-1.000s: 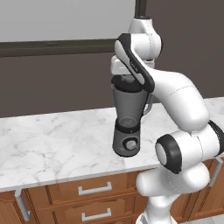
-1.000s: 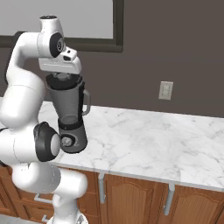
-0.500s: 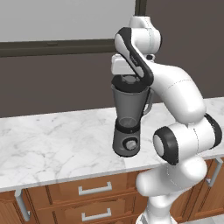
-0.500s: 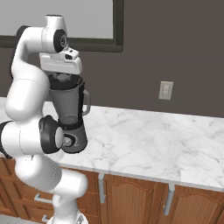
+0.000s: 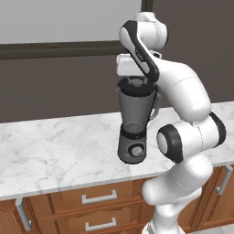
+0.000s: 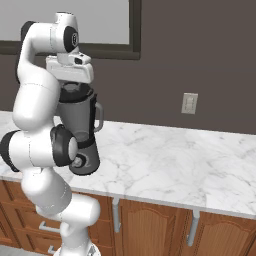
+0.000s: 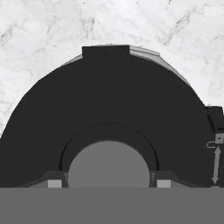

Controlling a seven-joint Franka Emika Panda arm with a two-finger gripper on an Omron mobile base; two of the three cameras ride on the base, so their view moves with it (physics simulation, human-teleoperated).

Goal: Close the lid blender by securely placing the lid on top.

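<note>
The blender (image 5: 134, 125) stands on the marble counter near its front edge, with its dark base, front knob and tapered grey jar (image 6: 79, 122) upright. The black lid (image 5: 135, 85) sits tilted on the jar's rim. My gripper (image 5: 134, 78) points straight down over it, shut on the lid's centre knob. Seen from the hand, the lid (image 7: 109, 96) spreads wide and dark, its grey knob (image 7: 109, 168) sits between my fingertips (image 7: 54, 183), and a sliver of the jar rim (image 7: 146, 53) peeks out behind it.
The white marble counter (image 5: 55, 151) runs left and right of the blender. A dark wall with a window frame (image 5: 59, 48) rises behind it. A wall outlet (image 6: 189, 103) sits to the right. Wooden drawers and cabinet doors (image 5: 98, 201) lie below.
The arm's elbow and upper links have swung to a new pose while the hand stays over the jar top. The blender has not moved.
</note>
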